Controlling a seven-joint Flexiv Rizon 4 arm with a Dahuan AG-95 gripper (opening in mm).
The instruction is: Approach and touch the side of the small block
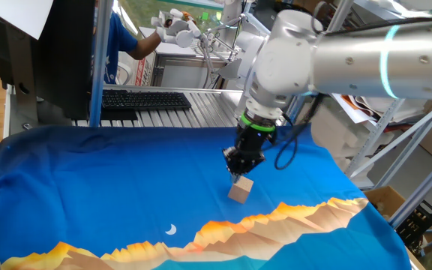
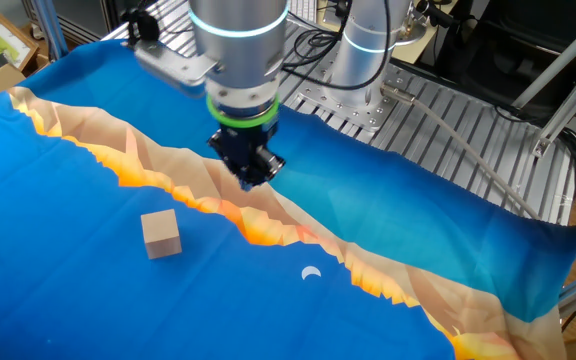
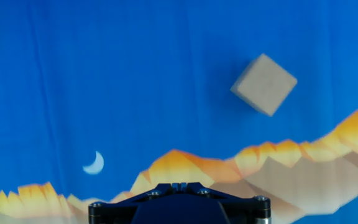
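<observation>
Wooden-looking, pale tan: the small block sits alone on the blue cloth that covers the table, on the plain blue part just short of the printed orange mountain band. In the hand view it lies up and to the right of centre, turned so a corner points toward the camera.

Tool hangs above the cloth, off to one side of the block and not touching it. In one fixed view its tip seems to sit right over the block, but the other fixed view shows clear cloth between them. Whether the fingers are spread or closed I cannot tell: the tip reads only as a dark mass, and the hand view shows only the black housing.

Handling judgement: rigid, light, not fragile. Faces look smooth and flat, so each side offers a fair contact patch. Being so light on smooth fabric, it is likely to slide or twist under any real push. Best contact is square on the middle of a side face, low speed; a hit near a corner would probably spin it. Cloth may wrinkle and drag.
</observation>
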